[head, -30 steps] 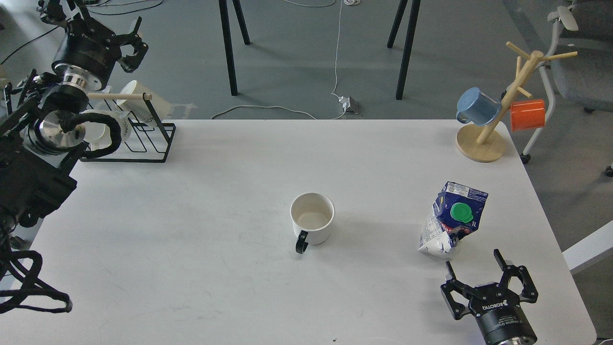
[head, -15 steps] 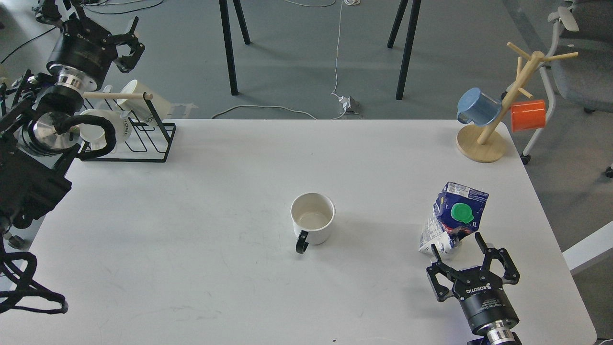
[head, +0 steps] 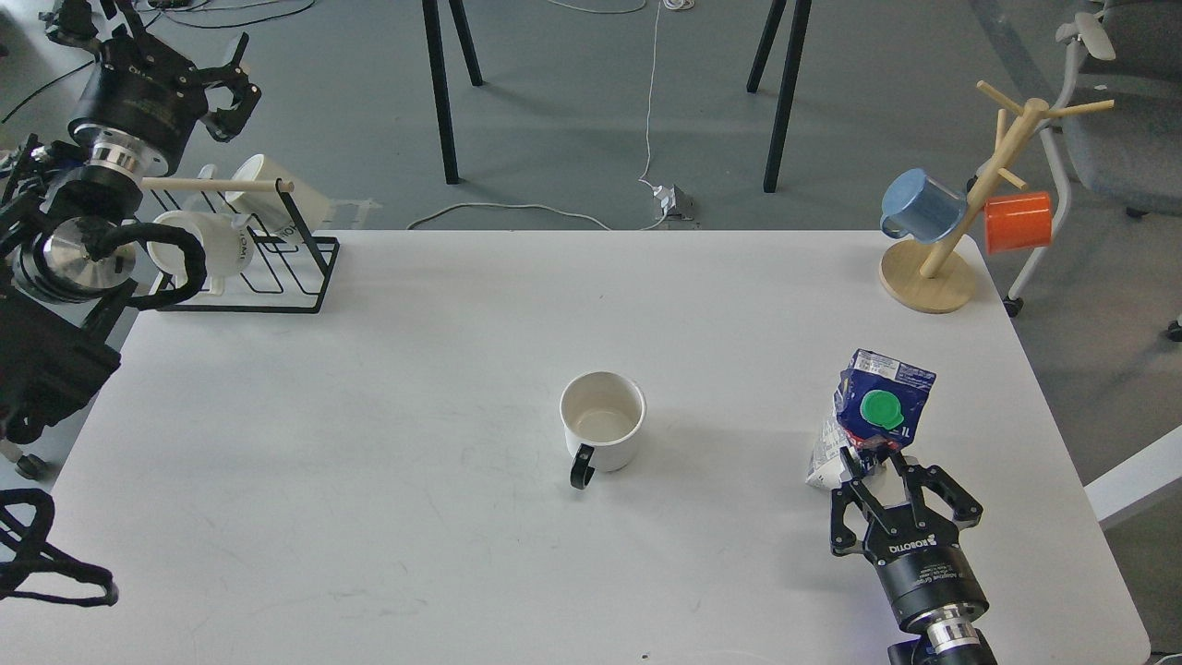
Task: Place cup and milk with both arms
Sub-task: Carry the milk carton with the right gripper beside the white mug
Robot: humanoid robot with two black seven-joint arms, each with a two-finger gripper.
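A white cup (head: 602, 421) with a black handle stands upright in the middle of the white table (head: 416, 369), open and empty. A blue and white milk carton (head: 873, 416) with a green cap stands tilted at the front right. My right gripper (head: 875, 459) comes in from the bottom edge, and its fingers have narrowed around the carton's lower end. My left gripper (head: 235, 83) is open and empty at the far left, off the table's back edge, above a black rack.
A black wire rack (head: 268, 268) with white mugs (head: 212, 245) stands at the table's back left corner. A wooden mug tree (head: 960, 222) holding a blue mug (head: 919, 205) and an orange mug (head: 1016, 222) stands at the back right.
My right gripper has moved forward and left to the milk carton and its fingers have narrowed around the carton's base; the carton shifted slightly. My left arm drew back to the left.
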